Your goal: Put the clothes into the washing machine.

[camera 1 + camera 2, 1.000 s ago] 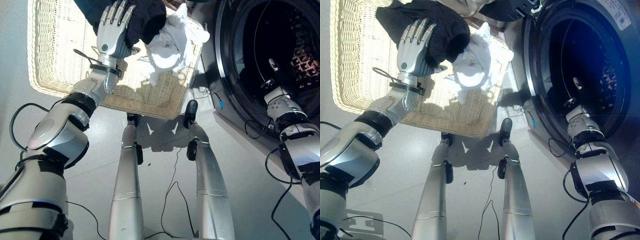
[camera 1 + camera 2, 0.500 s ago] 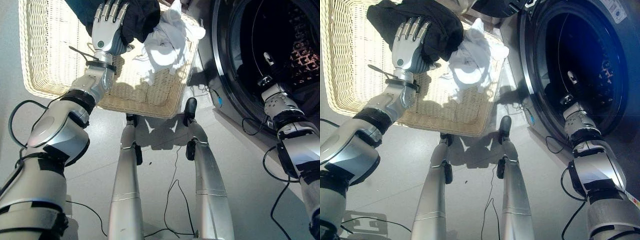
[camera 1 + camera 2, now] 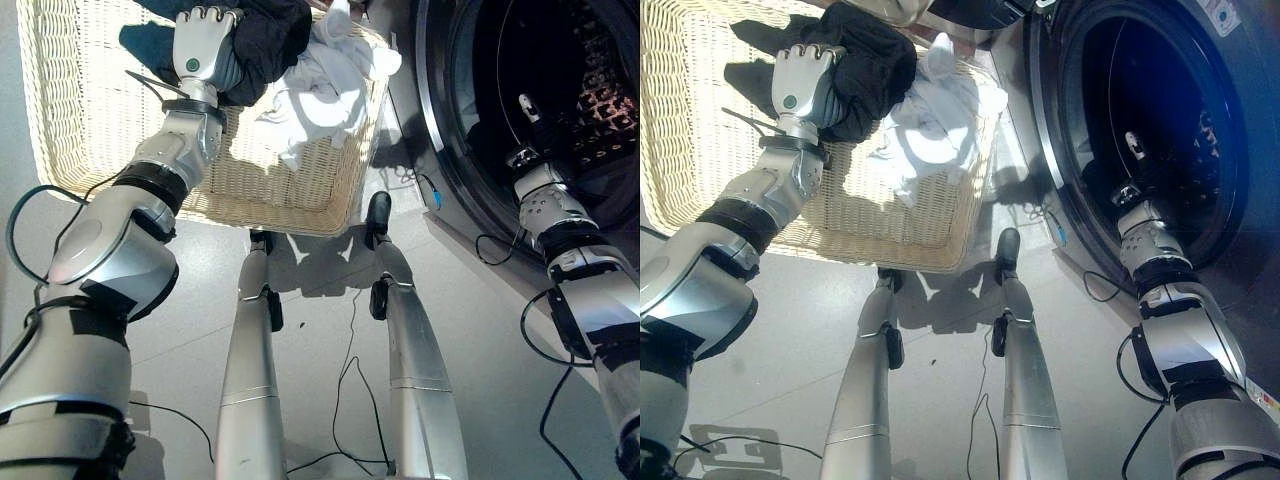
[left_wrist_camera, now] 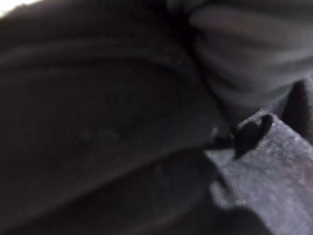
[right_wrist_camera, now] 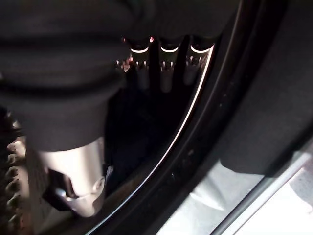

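**Left hand on dark garment in basket**

The left hand (image 3: 203,55) curls its fingers into the dark garment (image 3: 872,62) inside the wicker basket (image 3: 80,120), beside white clothes (image 3: 935,120). No writing is legible. The right hand (image 3: 530,130) sits inside the washing machine (image 3: 1060,120) opening; its fingers are open. The floor (image 3: 480,350) is pale grey.

Black garment (image 3: 872,70) and white garment (image 3: 935,125) in cream wicker basket (image 3: 700,150).

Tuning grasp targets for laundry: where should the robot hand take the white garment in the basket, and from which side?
Take the white garment at its raised, bunched crown, coming from above. It lies crumpled against the wicker basket corner nearest the washing machine, its edge draped over the rim, so side approaches probably meet the wall. The dark garment under the left robot hand overlaps its far side.
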### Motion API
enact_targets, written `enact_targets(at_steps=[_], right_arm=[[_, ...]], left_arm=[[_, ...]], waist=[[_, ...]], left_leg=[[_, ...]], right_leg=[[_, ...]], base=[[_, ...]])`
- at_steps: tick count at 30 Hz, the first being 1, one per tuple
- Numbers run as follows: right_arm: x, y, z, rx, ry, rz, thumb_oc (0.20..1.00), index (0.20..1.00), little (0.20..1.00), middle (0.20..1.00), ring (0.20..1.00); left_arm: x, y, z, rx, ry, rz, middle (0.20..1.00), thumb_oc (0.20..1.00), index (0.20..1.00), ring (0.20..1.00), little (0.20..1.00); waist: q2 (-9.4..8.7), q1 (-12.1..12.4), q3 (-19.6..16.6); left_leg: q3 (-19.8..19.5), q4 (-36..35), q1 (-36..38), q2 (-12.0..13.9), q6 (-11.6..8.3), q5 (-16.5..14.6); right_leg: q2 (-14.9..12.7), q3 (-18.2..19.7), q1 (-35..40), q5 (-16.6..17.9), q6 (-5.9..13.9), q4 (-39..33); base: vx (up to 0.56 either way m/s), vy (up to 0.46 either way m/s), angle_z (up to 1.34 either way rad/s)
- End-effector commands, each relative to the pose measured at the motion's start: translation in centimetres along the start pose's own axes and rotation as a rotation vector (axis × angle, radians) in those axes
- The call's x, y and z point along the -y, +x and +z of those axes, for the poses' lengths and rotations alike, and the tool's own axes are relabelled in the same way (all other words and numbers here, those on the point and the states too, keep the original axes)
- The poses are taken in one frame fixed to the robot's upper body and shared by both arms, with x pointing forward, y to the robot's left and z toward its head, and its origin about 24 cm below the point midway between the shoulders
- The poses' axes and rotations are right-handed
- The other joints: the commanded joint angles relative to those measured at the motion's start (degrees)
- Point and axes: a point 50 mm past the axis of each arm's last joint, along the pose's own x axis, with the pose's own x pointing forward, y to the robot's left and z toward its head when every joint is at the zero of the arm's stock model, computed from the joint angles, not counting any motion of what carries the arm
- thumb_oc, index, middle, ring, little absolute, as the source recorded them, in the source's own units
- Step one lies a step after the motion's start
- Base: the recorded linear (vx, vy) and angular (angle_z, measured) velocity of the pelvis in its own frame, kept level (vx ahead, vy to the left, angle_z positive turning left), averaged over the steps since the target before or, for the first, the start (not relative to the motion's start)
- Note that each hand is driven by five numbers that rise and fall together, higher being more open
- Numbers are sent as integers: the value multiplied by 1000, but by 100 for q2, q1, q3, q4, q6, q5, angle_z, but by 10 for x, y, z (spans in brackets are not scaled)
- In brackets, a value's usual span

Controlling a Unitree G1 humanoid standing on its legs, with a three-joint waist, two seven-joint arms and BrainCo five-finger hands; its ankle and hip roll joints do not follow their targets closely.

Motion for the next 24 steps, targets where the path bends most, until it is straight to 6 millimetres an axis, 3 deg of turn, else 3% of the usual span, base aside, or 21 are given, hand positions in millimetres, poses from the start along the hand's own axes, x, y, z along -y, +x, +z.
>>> enact_targets(at_steps=[1, 5, 11, 14, 17, 24], right_arm=[[5, -8, -21, -6, -43, 26, 1000, 1000, 1000, 1000, 1000], [-8, -10, -14, 48, -15, 77, 1000, 1000, 1000, 1000, 1000], [-20, -22, -12, 126, 69, 164, 1000, 1000, 1000, 1000, 1000], [-32, -43, -19, 161, 134, 235, 1000, 1000, 1000, 1000, 1000], [-40, -58, -20, 178, 171, 290, 1000, 1000, 1000, 1000, 1000], [-51, -91, -17, 231, 195, 419, 1000, 1000, 1000, 1000, 1000]], left_arm=[[9, -11, -17, -115, -31, -31, 200, 200, 200, 200, 200], [4, -12, -21, -157, -128, 48, 200, 200, 200, 200, 200], [-6, -18, -18, -216, -490, 249, 200, 200, 200, 200, 200], [-9, -34, -4, -204, -821, 375, 200, 200, 200, 200, 200], [-8, -49, 15, -134, -1023, 402, 200, 200, 200, 200, 200], [-15, -80, 48, 73, -1352, 362, 200, 200, 200, 200, 200]], waist=[[192, -98, -52], [190, -99, -52], [188, -51, -52], [192, 12, -52], [205, 71, -52], [229, 149, -52]], left_leg=[[-139, 124, 9, -173, -47, -246], [-130, 86, -45, -172, -58, -176], [-161, 45, 35, -185, -68, -228], [-216, 35, 31, -238, -44, -260], [-263, 2, 21, -283, -2, -252], [-328, 53, -5, -341, 104, -275]], right_leg=[[387, -231, 137, 187, 297, -184], [370, -228, 87, 218, 294, -201], [358, -245, 140, 140, 298, -168], [311, -298, 127, 98, 306, -123], [285, -339, 109, 96, 307, -102], [219, -373, 73, 105, 314, 4]], base=[[0, 0, 0], [0, 0, 0], [-1, -14, -1], [-11, -59, -2], [-12, -49, 2], [-4, -43, 6]])
